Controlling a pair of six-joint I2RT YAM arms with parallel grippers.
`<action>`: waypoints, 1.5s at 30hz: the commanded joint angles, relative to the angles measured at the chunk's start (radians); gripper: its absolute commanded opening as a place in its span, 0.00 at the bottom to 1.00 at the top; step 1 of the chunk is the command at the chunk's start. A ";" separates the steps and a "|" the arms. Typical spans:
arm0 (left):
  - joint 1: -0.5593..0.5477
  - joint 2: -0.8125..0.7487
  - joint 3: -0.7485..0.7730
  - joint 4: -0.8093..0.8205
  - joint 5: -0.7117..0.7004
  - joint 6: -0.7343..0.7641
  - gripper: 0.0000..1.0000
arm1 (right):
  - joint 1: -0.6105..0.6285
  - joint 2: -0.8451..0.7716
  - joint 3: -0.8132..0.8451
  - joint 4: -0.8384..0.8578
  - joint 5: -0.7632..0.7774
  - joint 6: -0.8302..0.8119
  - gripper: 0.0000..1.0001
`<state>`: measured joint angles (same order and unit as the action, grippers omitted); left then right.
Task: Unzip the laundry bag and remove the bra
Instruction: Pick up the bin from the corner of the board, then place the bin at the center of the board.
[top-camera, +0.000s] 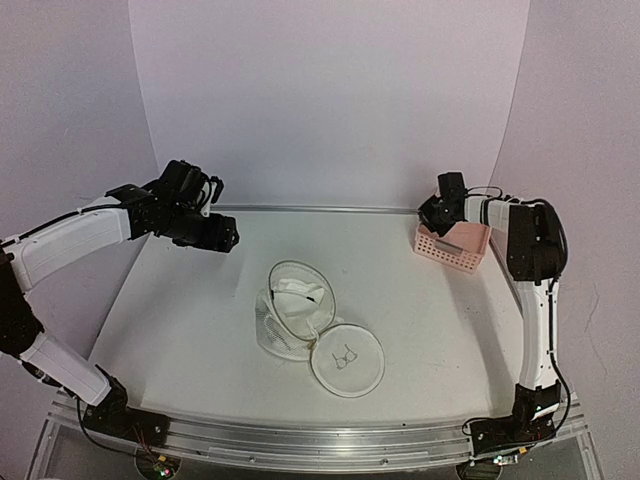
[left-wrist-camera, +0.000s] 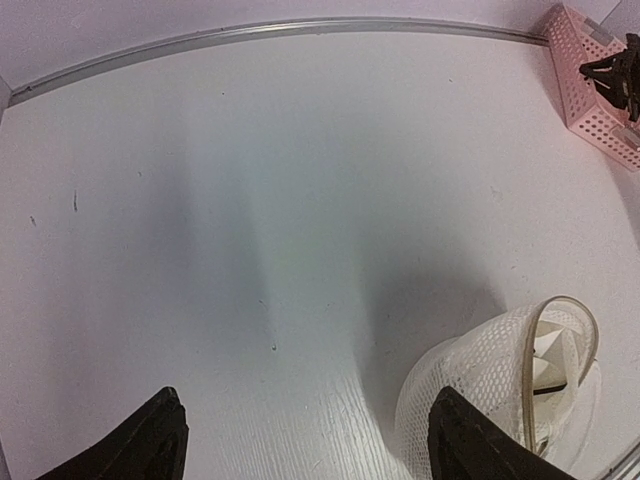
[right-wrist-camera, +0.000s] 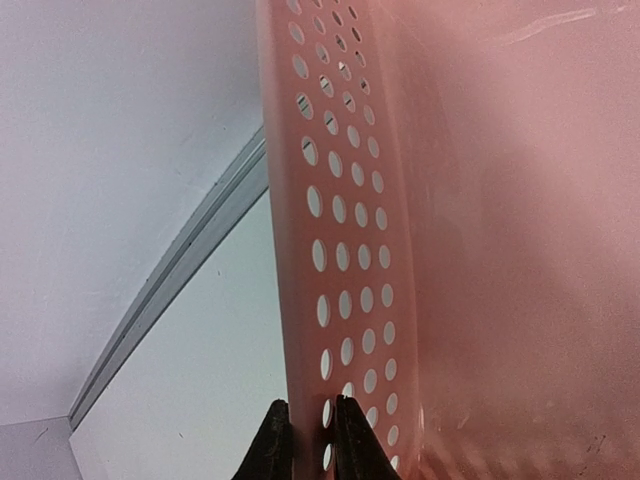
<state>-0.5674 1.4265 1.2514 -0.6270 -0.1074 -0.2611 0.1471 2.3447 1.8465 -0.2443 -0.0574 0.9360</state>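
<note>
From the top: shows the bag (top-camera: 290, 310) mid-table, unzipped, its lid (top-camera: 347, 362) flopped open toward the near edge, drawing side up. Shows the bra (top-camera: 300, 292) tucked inside the open ring, not yet out. So: zip done, removal left to do. Puts the left gripper (top-camera: 225, 238) above the table (top-camera: 180, 320), off to the bag's far left and apart from it. Puts the right gripper (top-camera: 437, 214) at the basket (top-camera: 455, 248) in the far right corner, well away from the bag.

From the left wrist: shows the fingers (left-wrist-camera: 160, 440) spread wide, nothing between them but bare table. Catches the bag (left-wrist-camera: 480, 380) at lower right, with the bra (left-wrist-camera: 555, 360) peeking through the rim, black strap showing.

From the right wrist: shows the jaws drawn narrow, pinching the basket's (right-wrist-camera: 350, 250) perforated wall. No bag in sight here.

Judging by all that: calls for one gripper to go to the open ring, take the bra and lift it clear.
</note>
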 joint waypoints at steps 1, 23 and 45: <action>0.006 -0.041 0.005 0.034 0.001 0.000 0.83 | 0.012 -0.108 -0.108 0.044 -0.043 0.005 0.00; 0.006 -0.060 0.003 0.033 -0.008 0.000 0.83 | 0.163 -0.432 -0.454 0.048 -0.139 -0.328 0.00; 0.005 -0.067 0.003 0.033 0.021 -0.001 0.83 | 0.424 -0.493 -0.488 -0.163 -0.105 -0.759 0.00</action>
<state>-0.5674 1.3983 1.2488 -0.6270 -0.1028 -0.2611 0.5220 1.9190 1.3685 -0.3954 -0.1627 0.2428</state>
